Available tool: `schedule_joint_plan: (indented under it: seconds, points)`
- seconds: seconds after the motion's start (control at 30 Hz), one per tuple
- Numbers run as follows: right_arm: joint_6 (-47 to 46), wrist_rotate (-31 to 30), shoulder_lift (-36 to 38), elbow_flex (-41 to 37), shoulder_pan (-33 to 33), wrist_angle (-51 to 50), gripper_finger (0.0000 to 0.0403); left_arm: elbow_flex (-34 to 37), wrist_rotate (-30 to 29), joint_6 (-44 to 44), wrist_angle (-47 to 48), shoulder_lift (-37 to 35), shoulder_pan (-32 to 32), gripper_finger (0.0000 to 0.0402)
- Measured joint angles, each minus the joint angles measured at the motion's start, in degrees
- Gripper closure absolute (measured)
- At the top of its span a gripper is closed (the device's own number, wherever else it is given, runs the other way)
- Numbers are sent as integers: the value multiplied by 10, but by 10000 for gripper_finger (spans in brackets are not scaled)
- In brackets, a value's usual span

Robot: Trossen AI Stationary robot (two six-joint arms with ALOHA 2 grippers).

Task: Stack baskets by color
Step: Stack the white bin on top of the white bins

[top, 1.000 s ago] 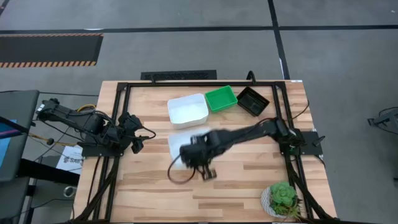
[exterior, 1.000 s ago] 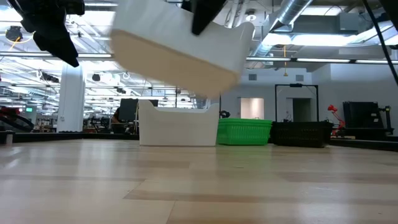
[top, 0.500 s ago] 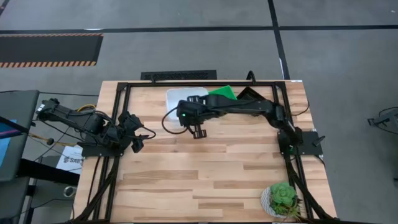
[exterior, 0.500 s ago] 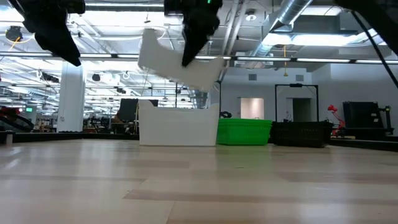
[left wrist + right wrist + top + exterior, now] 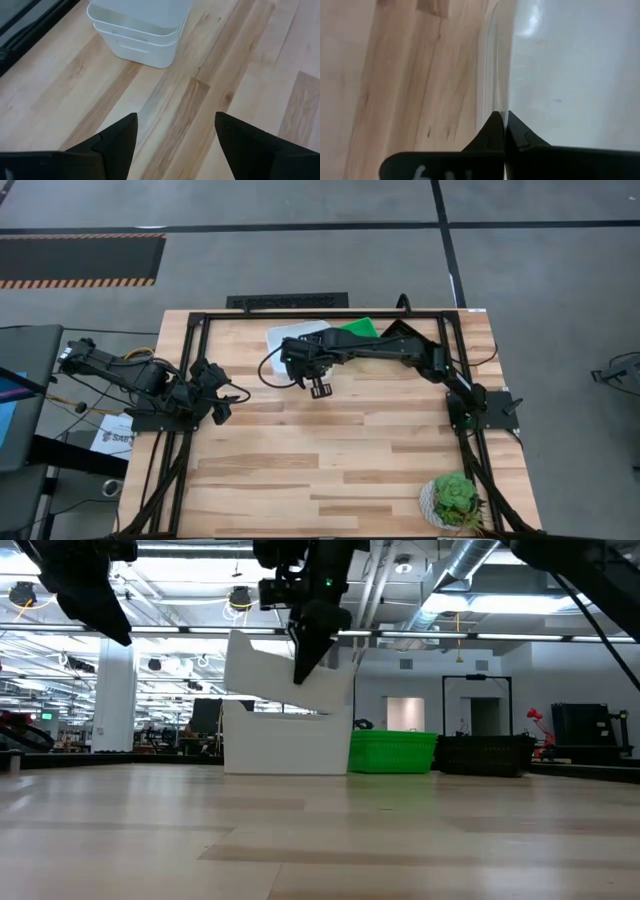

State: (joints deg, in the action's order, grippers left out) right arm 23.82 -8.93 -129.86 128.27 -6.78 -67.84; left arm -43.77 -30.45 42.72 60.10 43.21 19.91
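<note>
Compared with one second earlier, the right arm has swung from mid-table to the far side, carrying a white basket [image 5: 285, 668] with it; half a second ago the basket hung higher and more steeply tilted, and it now sits lower, tilted, directly over the white basket stack [image 5: 287, 742] at the table's far edge. In the low view the carried basket's lower edge appears to meet the stack's rim — whether it touches or has begun to nest cannot be told.

The right gripper [image 5: 319, 386] reaches across from the right mount, the arm stretched along the far edge over the baskets. Its fingers [image 5: 495, 134] are pinched fully together on the carried basket's thin wall, one finger on each side. The left gripper [image 5: 172, 135] waits near the table's left edge with its fingers parted and nothing between them; its wrist view shows two nested white baskets standing on the wood.

The green basket [image 5: 392, 752] stands just right of the white stack, and the black basket [image 5: 485, 755] just beyond it, in a row. In the high view the arm covers most of all three — only a part of each shows. How many green or black baskets stand there cannot be counted. A potted plant [image 5: 455, 500] stands at the table's near right corner.
</note>
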Motion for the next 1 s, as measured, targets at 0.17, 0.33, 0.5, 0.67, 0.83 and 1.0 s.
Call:
schedule_joint_plan:
  seconds: [0.17,0.33,0.5,0.67,0.83,1.0]
  points:
    - [-2,3,0,0,-9,-4,403,0,0,0,0,0,0,148]
    - [-3,24,-12,0,-12,-3,403,0,0,0,0,0,0,148]
    - [1,28,-28,-1,-12,-16,403,0,0,0,0,0,0,148]
    - [2,31,-26,0,-12,-9,400,0,0,0,0,0,0,148]
    - [1,33,-26,0,-13,-18,400,0,0,0,0,0,0,148]
    - [1,44,-26,-18,-14,6,393,0,0,0,0,0,0,148]
